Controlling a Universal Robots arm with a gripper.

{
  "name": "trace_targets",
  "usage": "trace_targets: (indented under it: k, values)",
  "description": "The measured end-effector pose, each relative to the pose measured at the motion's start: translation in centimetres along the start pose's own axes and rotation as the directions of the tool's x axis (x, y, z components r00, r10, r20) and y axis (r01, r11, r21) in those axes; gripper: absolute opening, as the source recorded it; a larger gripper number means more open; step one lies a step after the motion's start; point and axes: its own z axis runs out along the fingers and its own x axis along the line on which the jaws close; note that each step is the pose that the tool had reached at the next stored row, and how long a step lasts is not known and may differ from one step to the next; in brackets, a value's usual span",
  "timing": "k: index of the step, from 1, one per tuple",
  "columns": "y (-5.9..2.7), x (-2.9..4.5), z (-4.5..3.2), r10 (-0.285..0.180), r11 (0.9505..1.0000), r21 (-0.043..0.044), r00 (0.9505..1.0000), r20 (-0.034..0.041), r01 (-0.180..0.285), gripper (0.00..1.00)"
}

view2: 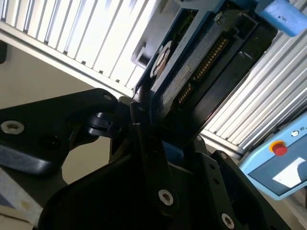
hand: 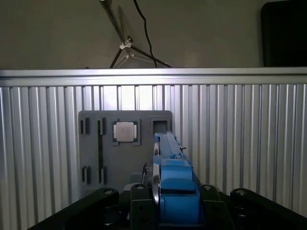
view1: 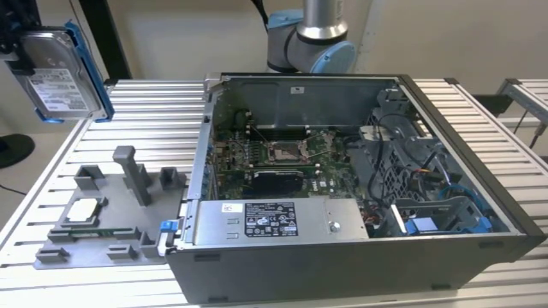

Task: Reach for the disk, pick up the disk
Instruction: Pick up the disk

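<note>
The disk [view1: 58, 74] hangs in the air at the exterior view's far left, well above the ribbed table, label side facing the camera and its blue bracket [view1: 86, 64] along its edge. My gripper [view1: 10, 46] is shut on it from the frame's left edge. In the second wrist view the disk [view2: 192, 62] shows edge-on with its connector pins, clamped between the black fingers [view2: 144, 139]. In the first wrist view the disk [hand: 168, 158] stands on edge between the gripper's [hand: 172, 194] two black fingers, above the grey fixture.
A grey fixture plate [view1: 102, 218] with posts and a small square silver chip [view1: 82, 210] lies on the table [view1: 154, 109] below. An open computer case [view1: 360, 192] with a long grey labelled box [view1: 274, 221] stands to its right. A pendant with a red button [view2: 279, 148] lies nearby.
</note>
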Motion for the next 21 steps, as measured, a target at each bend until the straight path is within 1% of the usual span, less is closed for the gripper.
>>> trace_targets:
  k: [2, 14, 21]
  values:
    - [0.00, -0.01, -0.27, 0.000, 1.0000, 0.0000, 1.0000, 0.0000, 0.000, 0.00]
    - [0.03, -0.06, -2.53, 0.000, 1.0000, 0.0009, 1.0000, 0.0000, 0.000, 0.00]
    - [0.04, -0.08, -3.51, 0.000, 1.0000, 0.0010, 1.0000, 0.0000, 0.000, 0.00]
